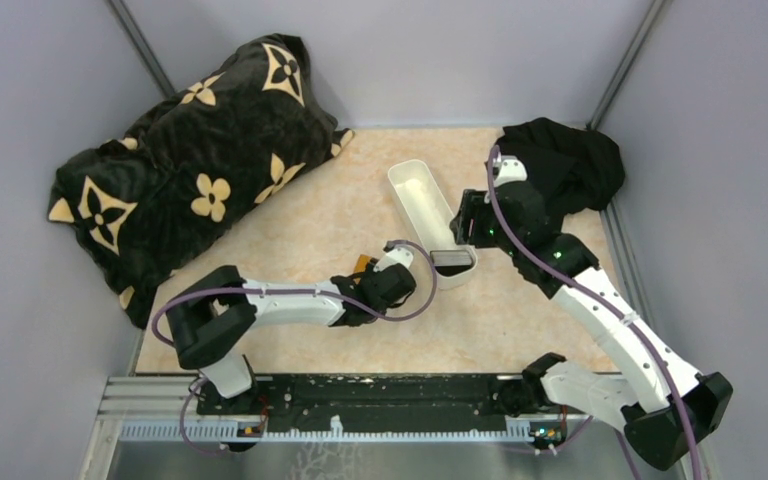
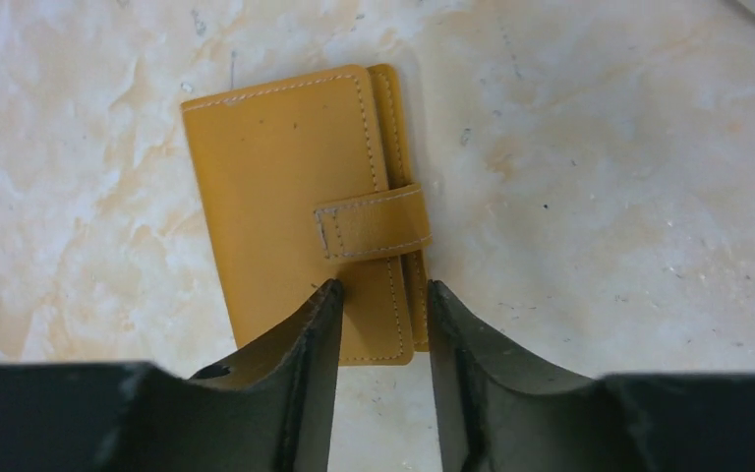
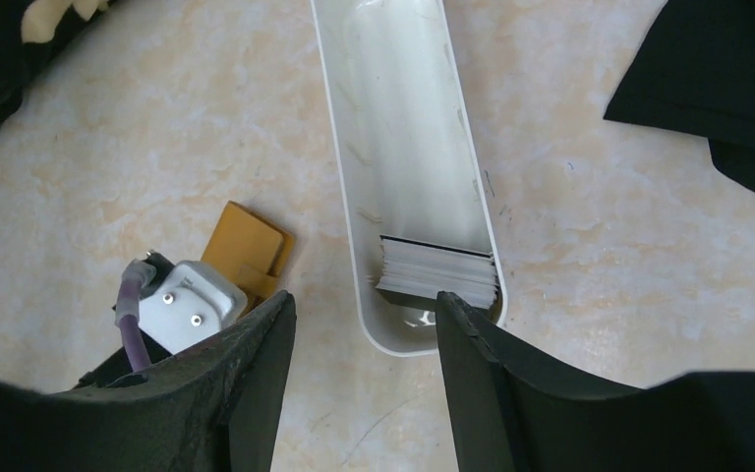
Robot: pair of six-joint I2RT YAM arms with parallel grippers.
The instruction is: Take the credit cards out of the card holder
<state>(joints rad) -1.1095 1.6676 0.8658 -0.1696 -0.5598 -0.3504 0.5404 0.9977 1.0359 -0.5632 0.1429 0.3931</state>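
l gripper (image 2: 381,320) part open over closed card holder (image 2: 295,206) flat on table (image 2: 609,197).
r gripper (image 3: 366,324) open, empty, above white tray (image 3: 403,138) w/ credit cards (image 3: 439,273) stacked at its near end.

A: How's the light?
B: Bright and even, from overhead; only faint soft shadows on the table (image 1: 310,230).
A: Glare or blur?
B: Pale sheen inside the tray (image 3: 393,59) at 12 o'clock; the wallet (image 2: 285,197) is sharp, the black cloth (image 1: 580,160) at 1 o'clock lacks detail
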